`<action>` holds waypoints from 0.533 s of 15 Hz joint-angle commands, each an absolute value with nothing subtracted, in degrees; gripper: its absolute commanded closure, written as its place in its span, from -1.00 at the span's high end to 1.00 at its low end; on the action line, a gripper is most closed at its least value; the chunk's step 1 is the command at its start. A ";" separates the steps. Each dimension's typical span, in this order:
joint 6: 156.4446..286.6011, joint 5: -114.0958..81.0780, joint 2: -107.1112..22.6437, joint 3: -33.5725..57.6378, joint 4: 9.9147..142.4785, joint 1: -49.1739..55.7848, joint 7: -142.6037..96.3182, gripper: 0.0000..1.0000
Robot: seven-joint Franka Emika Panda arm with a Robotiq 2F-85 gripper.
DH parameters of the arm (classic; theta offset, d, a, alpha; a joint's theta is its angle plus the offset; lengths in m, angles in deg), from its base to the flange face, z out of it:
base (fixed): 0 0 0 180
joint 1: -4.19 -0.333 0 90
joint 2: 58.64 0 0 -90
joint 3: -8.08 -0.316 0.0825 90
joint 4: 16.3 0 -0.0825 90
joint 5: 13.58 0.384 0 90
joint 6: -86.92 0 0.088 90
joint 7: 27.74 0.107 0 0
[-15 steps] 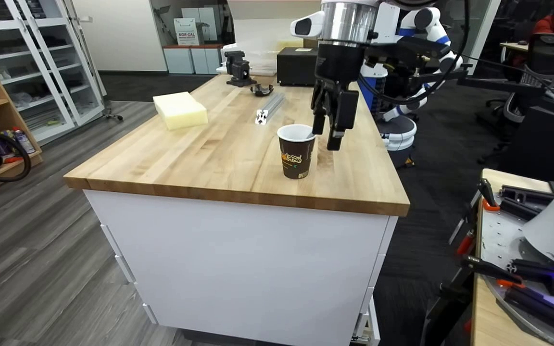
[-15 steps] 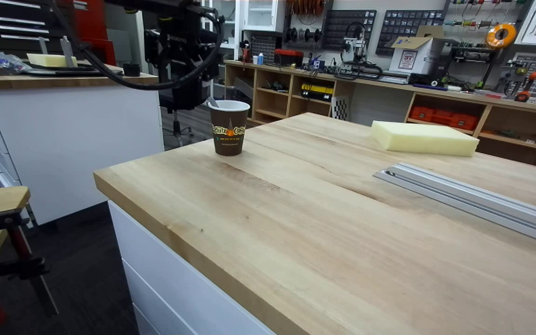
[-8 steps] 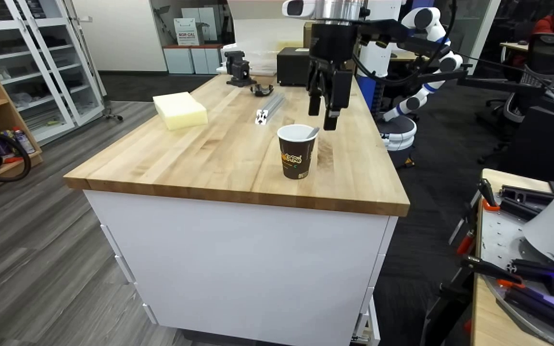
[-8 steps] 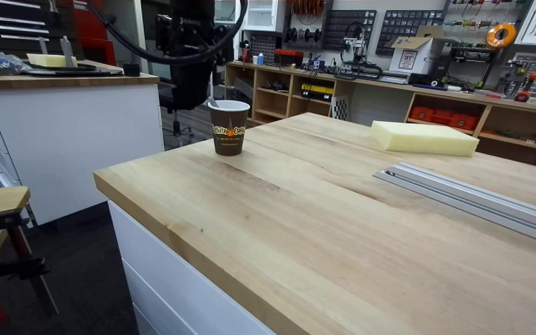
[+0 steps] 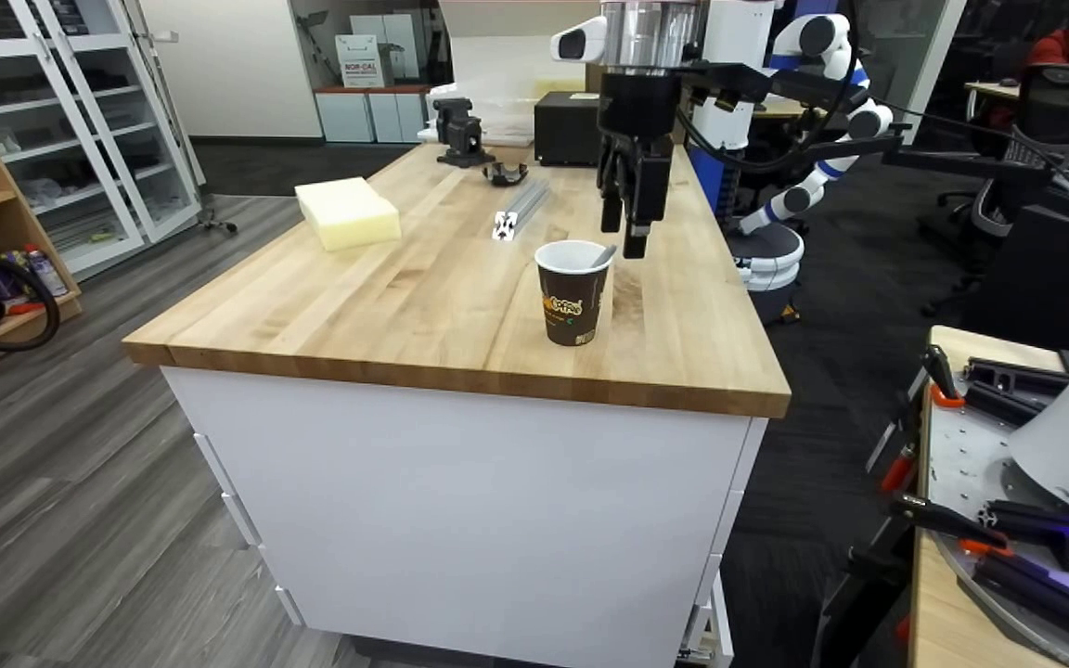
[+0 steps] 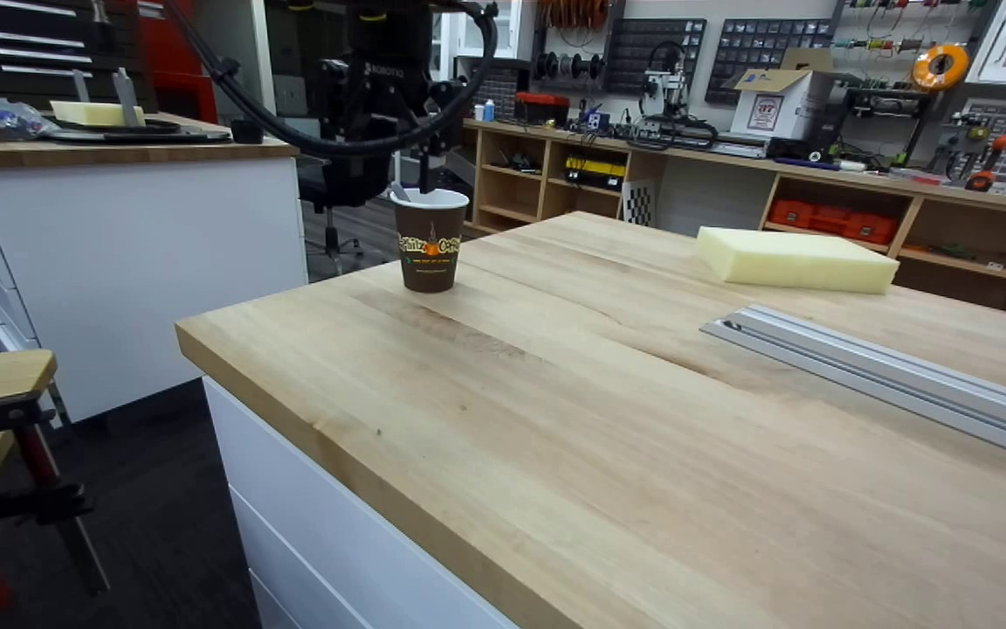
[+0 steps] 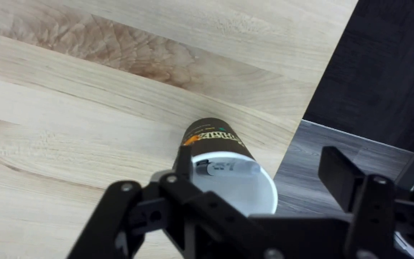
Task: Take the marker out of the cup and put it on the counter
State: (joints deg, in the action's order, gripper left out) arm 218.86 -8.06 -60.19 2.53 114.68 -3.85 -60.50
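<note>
Wrist view: one marker (image 7: 226, 167), slim, grey-white barrel with lettering and a dark end, lying aslant inside the cup (image 7: 217, 142), pale end up at the rim; a pale tip shows just over the rim in both exterior views. Dark end partly blurred; whether it reaches the cup's bottom cannot be told. Handling, as judged: light, stiff, hard plastic, smooth enough to slip or roll; not fragile. Best hold: the pale end, pinched across the barrel and drawn up along its lean. Cup, as judged: thin paper, light, easily tipped or dented by a stray finger. End tool: gripper (image 7: 259, 169), fingers set wide apart, nothing held, tips near the cup's rim. Surface: counter (image 5: 386, 311), pale jointed wood over a white base, flat; cup stands upright near its edge. Also on it: yellow foam block (image 5: 349, 215), well apart from the cup; aluminium profile (image 5: 523, 208), lying flat. Room, workshop type: glass-fronted cabinet (image 5: 94, 130), grey plank floor (image 5: 108, 482); in an exterior view, a long workbench (image 6: 650, 164) with wooden shelves.
</note>
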 commanded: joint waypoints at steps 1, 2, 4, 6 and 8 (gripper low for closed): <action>219.97 -9.49 -59.13 2.66 113.68 -2.94 -61.11 0.33; 220.25 -9.31 -59.00 2.61 113.70 -2.82 -61.23 0.18; 220.87 -8.85 -58.91 2.48 113.83 -2.79 -61.16 0.30; 221.59 -8.38 -59.19 2.48 113.93 -2.79 -61.48 0.78; 222.53 -8.12 -59.33 2.47 114.09 -2.81 -61.73 0.96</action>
